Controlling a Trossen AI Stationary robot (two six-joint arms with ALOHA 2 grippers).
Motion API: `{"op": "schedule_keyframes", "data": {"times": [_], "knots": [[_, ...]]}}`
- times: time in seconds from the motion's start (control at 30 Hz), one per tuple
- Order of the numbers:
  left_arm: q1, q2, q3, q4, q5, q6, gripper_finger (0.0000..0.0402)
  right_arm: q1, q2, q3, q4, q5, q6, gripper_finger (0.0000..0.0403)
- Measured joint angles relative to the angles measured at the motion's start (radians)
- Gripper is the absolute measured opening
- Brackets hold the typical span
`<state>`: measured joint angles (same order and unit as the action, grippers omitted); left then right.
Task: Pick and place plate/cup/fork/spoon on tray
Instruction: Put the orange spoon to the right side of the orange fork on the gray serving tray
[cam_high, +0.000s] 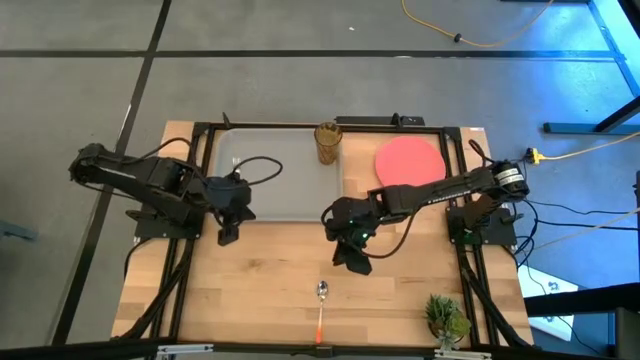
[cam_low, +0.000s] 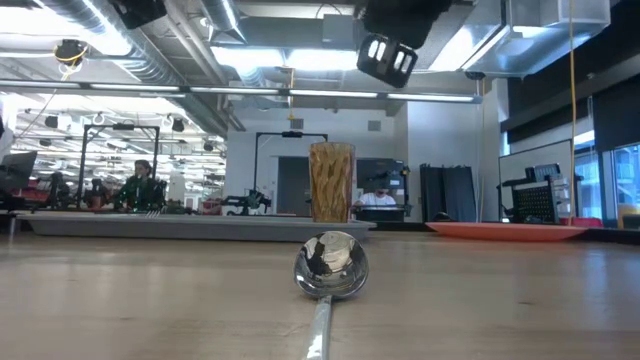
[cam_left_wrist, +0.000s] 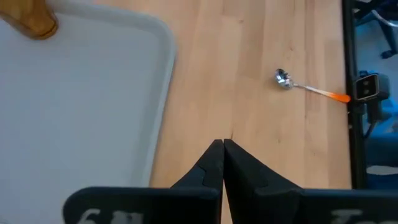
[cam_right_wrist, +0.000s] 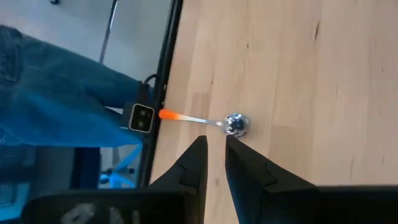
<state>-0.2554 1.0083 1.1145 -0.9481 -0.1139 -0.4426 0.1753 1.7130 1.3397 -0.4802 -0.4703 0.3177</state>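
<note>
The grey tray (cam_high: 270, 180) lies at the table's far left-centre, and the amber cup (cam_high: 328, 142) stands upright at its far right corner. Right of the tray, the coral plate (cam_high: 405, 158) lies flat on the wood. The spoon (cam_high: 321, 298) lies near the front edge, bowl (cam_low: 331, 265) toward the far side and orange handle (cam_right_wrist: 174, 116) toward the near side. My right gripper (cam_right_wrist: 214, 144) hangs open above the table just far of the spoon's bowl, touching nothing. My left gripper (cam_left_wrist: 222, 152) is shut above the tray's near edge. The fork is partly in view on the tray.
A small potted plant (cam_high: 445, 318) stands at the near right corner. Black frame rails (cam_high: 470, 270) run along the table's sides. A person's leg in blue jeans (cam_right_wrist: 50, 93) is just beyond the near edge. Bare wood lies between the tray and the spoon.
</note>
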Motion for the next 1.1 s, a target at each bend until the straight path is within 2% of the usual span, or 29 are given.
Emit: {"op": "schedule_keyframes", "data": {"times": [0.2,0.43,0.6,0.77,1.1], "knots": [[-0.07,0.081,0.0,0.149,0.025,0.083,0.0,0.0,0.0,-0.002,0.006,0.056,-0.01,0.0058],[-0.126,0.174,0.0,0.184,0.022,0.071,0.0,0.0,0.042,-0.001,0.022,0.056,-0.007,0.0058],[-0.152,0.209,0.0,0.206,0.022,0.058,0.0,0.0,0.118,-0.001,0.025,-0.011,-0.061,0.0058],[-0.159,0.21,0.0,0.206,0.023,0.029,0.0,0.001,0.205,-0.001,0.105,-0.077,-0.088,0.0058],[-0.16,0.21,0.0,0.208,0.023,0.005,0.0,0.01,0.323,-0.002,0.173,-0.11,-0.025,0.0058]]}}
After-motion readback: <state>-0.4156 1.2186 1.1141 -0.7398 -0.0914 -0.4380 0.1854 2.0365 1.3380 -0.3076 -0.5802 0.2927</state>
